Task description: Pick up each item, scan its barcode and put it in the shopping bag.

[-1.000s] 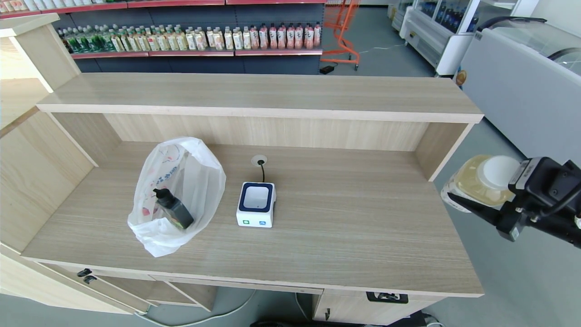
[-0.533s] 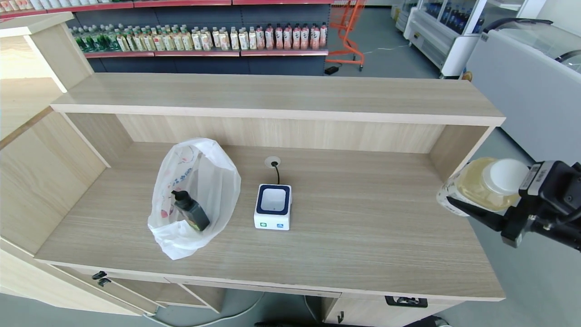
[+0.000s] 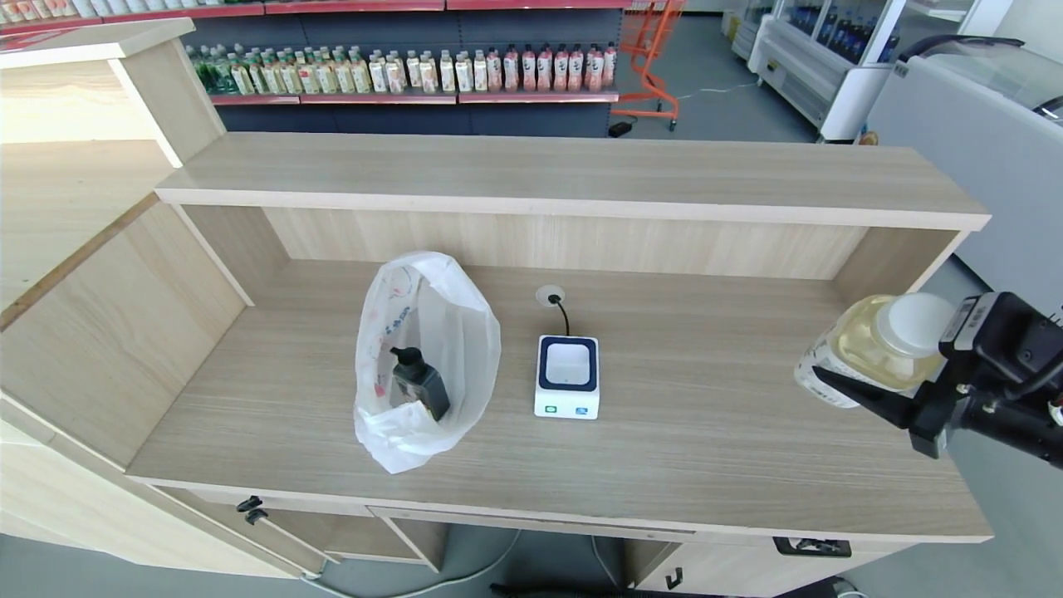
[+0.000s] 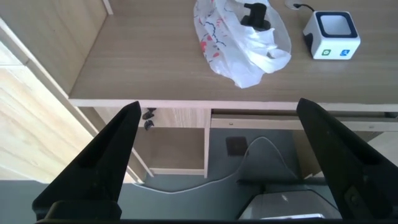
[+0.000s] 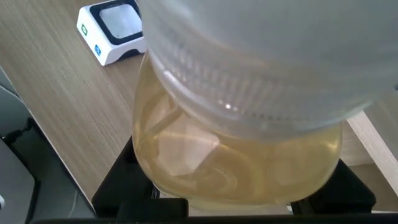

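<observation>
A clear bottle [image 3: 864, 353] of yellow liquid with a white cap is up in the air over the right end of the table [image 3: 706, 432], held by the right gripper [image 3: 843, 370]. A dark pump bottle [image 3: 419, 386] leans inside the open white shopping bag [image 3: 465, 332]. The white scanner [image 3: 568, 376] sits just beside the bag.

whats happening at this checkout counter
This is a checkout job. The right end effector grips a bottle of yellowish liquid at the right end of the counter, short of the scanner in the middle. A dark pump bottle already sits in the shopping bag beside the scanner. The left end effector is open, raised in front of the counter.
</observation>
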